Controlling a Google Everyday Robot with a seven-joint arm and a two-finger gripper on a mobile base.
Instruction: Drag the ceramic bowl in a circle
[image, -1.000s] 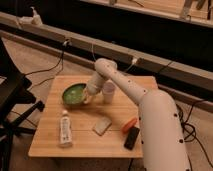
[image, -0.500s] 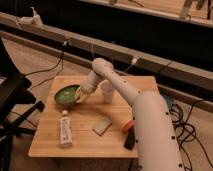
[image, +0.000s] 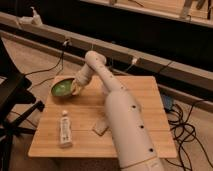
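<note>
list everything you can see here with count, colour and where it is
ceramic bowl: one, green inside, back left of the table near its left edge
tube: one, white, lying on the table's front left
flat block: one, pale tan, on the table right of the tube
table: one, light wood, middle of view
chair: one, black, left of the table
spray bottle: one, white, on the ledge at top left
cables: several, dark, on the floor right of the table
arm: one, white, reaching from the front across the table
gripper: one, pale, at the bowl's right rim
</note>
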